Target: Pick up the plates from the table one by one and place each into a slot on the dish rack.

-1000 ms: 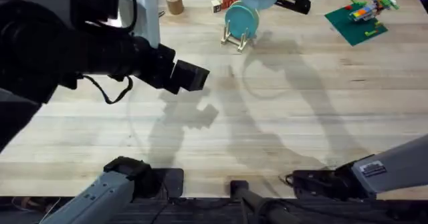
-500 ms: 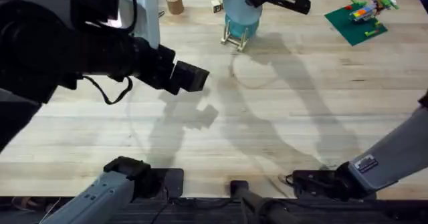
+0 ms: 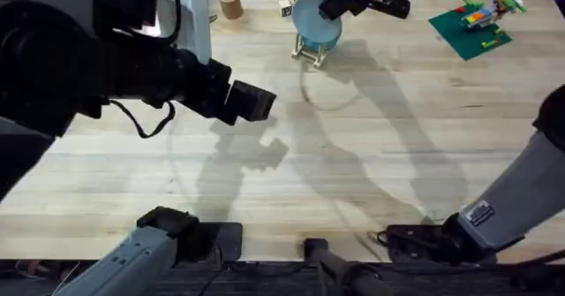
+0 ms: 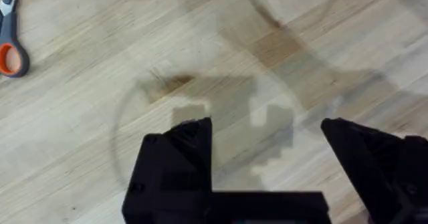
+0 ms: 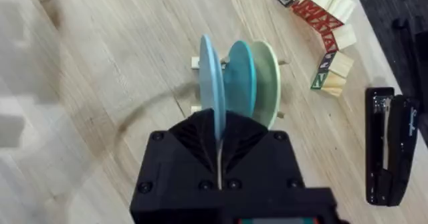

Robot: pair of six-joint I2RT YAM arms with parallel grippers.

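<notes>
Two plates stand edge-up in the dish rack (image 5: pixel 235 70) w/ a cream one. Right hand (image 5: pixel 219 158) pinches pale blue plate (image 5: pixel 211 73) by its rim, keeping it upright for its slot; left hand (image 4: pixel 264 167) spread wide over bare worktop (image 3: pixel 371 155)

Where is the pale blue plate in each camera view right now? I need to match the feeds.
Overhead: pale blue plate at the far edge of the table, standing in the dish rack, right gripper on its rim.
Left wrist: not in it; bare table and scissors.
Right wrist: centre, edge-on, nearest of three upright plates, gripped between the fingers.
Shared landmark: the dish rack, seen overhead and from the right wrist.
</notes>
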